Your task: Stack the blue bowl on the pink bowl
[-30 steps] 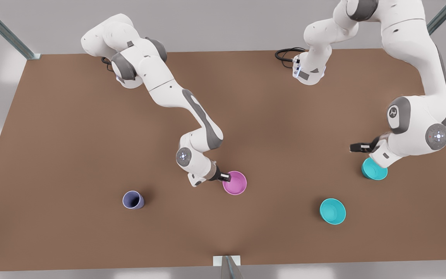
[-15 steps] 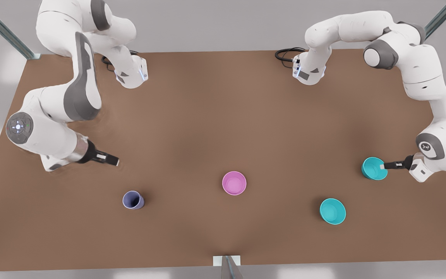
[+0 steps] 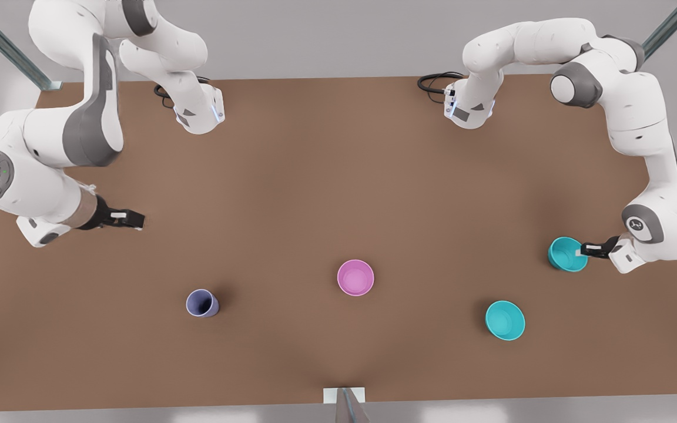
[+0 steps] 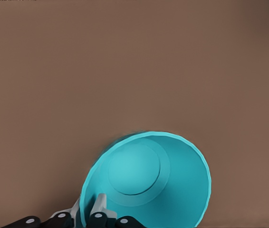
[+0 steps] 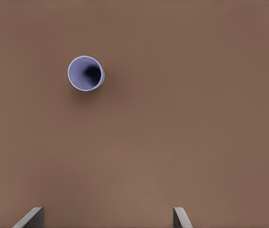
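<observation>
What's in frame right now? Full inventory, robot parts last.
blue bowl: 1, teal, far on the front view's right, left gripper at its rim
second teal bowl: 1, teal, nearer the front edge, standing free
pink bowl: 1, magenta-pink, mid-table, upright and empty
cup: 1, lavender-blue, toward the front view's left of the pink bowl
table: 1, brown
left gripper: 1, jaws straddling the blue bowl's wall, one finger inside
right gripper: 1, jaws open, above bare table on the front view's left, waiting
</observation>
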Action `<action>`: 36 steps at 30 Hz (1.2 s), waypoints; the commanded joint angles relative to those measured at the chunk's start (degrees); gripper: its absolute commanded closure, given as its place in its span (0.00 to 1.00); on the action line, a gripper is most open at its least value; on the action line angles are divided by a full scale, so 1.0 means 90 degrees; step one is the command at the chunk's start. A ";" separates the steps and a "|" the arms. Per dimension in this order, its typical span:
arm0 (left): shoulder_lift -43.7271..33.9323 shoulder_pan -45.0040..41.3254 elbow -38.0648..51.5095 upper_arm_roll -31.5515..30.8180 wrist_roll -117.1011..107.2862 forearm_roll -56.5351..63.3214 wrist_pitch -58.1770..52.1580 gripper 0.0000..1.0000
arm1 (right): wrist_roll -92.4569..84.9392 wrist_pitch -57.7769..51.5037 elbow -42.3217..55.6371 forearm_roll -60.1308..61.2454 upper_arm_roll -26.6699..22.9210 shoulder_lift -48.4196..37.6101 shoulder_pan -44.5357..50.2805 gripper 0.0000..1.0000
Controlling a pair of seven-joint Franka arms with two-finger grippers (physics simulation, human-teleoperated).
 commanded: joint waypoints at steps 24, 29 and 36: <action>0.0179 -0.5671 0.2148 -0.0050 -0.8838 -0.0903 -0.0748 0.79 | -0.1140 -0.0085 0.0080 -0.0301 0.0006 0.0004 0.0000 0.00; 0.0746 -0.5710 0.2812 -0.0158 -0.8848 -0.0913 -0.0533 0.79 | -0.1140 -0.0085 0.0080 -0.0359 0.0016 0.0004 0.0000 0.00; 0.0873 -0.5710 0.2910 -0.0177 -0.8868 -0.0913 -0.0416 0.79 | -0.1150 -0.0085 0.0080 -0.0359 0.0016 0.0004 0.0000 0.00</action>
